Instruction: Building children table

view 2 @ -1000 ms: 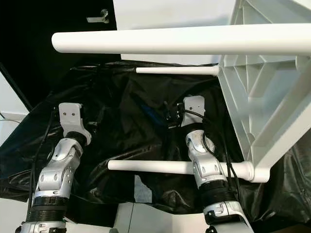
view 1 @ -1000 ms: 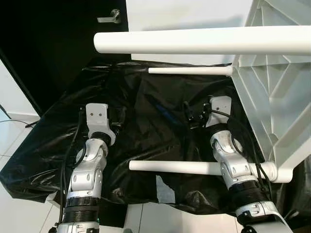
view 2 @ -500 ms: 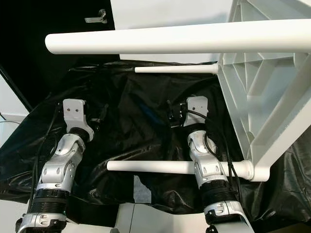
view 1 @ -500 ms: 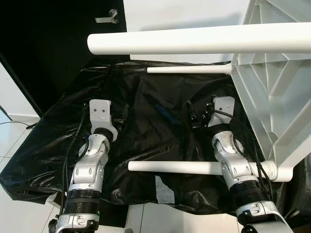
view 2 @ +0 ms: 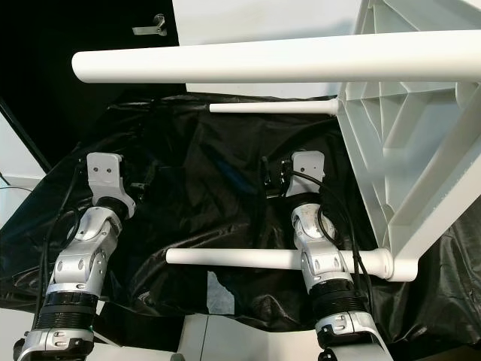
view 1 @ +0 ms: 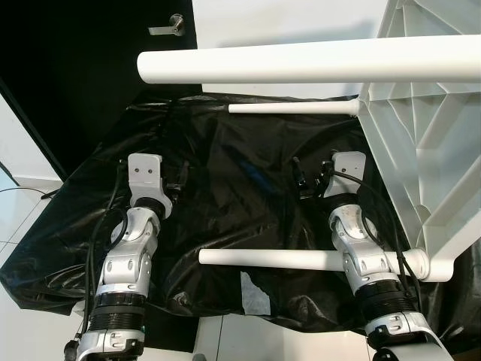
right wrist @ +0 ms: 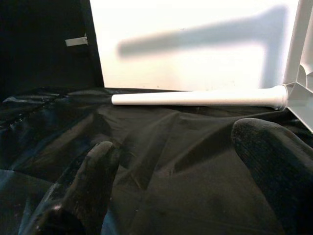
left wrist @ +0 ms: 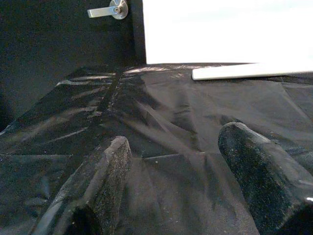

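White table top (view 1: pixel 428 143) stands on edge at 3 o'clock on the black plastic sheet (view 1: pixel 240 195), its legs (view 1: pixel 301 64) pointing toward 9 o'clock. Left gripper (left wrist: pixel 171 181) and right gripper (right wrist: pixel 171 181) hover over the sheet, fingers apart, holding nothing. Door handle (view 1: pixel 167 27) at 11 o'clock.

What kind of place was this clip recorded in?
Probably an indoor room used as an assembly space. A black plastic sheet covers the work surface, a dark door with a lever handle stands beside a white wall, and a white children's table lies tipped on its side.
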`<state>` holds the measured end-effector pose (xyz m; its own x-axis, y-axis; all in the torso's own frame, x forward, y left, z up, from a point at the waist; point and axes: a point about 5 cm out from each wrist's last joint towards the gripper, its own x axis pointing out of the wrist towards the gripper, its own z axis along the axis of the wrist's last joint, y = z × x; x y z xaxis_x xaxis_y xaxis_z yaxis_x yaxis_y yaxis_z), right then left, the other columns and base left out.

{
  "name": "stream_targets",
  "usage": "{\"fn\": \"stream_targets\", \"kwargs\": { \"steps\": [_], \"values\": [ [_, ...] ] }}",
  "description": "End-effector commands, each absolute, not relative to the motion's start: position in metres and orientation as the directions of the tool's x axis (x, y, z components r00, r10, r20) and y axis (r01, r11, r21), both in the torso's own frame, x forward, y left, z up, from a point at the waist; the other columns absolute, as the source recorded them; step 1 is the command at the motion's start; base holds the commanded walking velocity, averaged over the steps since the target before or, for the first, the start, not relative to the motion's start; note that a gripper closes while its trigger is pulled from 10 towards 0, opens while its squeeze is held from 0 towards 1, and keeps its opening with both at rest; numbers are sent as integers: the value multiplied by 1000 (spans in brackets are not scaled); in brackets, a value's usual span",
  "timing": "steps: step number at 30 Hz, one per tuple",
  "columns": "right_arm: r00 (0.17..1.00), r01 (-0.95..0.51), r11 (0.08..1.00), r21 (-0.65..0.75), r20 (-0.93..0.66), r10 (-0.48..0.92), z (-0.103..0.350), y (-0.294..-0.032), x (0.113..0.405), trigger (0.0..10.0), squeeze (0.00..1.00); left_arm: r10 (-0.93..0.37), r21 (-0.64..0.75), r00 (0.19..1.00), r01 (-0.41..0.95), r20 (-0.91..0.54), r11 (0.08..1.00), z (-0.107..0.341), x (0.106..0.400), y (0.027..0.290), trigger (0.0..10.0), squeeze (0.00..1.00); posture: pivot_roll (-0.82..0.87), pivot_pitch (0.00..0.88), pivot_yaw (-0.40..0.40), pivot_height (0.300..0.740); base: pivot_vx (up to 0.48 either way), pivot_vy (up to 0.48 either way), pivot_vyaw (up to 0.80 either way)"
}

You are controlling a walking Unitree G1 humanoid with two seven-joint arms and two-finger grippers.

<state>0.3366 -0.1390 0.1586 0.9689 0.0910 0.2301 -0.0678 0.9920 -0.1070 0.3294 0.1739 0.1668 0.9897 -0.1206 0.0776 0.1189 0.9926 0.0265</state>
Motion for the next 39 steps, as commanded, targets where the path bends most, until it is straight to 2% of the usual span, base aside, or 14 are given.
{"fn": "stream_targets", "kwargs": {
  "steps": [1,29,39],
  "values": [
    [973,-63,993,-104,214,84,152,-139,335,10000,0,-132,34,989,130,60,991,164,330,175,10000,0,94,0,-14,740,0,0,0],
    [977,-44,993,-108,203,66,147,-144,330,10000,0,-146,40,989,144,39,989,163,329,177,10000,0,95,0,-8,740,0,0,0],
    [978,-41,993,-110,201,62,147,-144,330,10000,0,-146,35,989,145,37,989,164,330,176,10000,0,95,0,-9,740,-148,0,0]
  ]
}}
